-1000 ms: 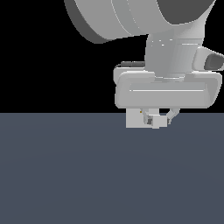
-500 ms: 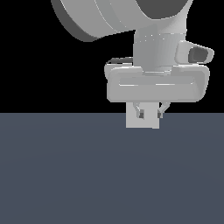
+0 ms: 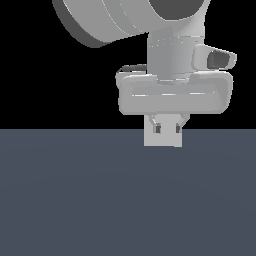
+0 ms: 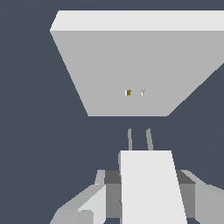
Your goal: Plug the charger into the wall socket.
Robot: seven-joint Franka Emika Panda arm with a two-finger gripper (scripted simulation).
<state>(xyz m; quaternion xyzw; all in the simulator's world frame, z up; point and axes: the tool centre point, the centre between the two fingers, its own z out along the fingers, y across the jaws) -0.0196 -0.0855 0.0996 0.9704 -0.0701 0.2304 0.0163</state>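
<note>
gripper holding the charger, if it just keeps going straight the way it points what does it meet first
Most likely the wall socket. In the wrist view the gripper holds the charger, prongs aimed at the plate with a gap between. The prongs would touch first, near the two holes, though depth is hard to judge.

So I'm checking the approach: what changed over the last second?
The gripper slid toward the exterior view's left and squared up in front of the wall socket. It stays shut on the charger, whose prongs point at the socket's holes without touching. The socket has not moved.
</note>
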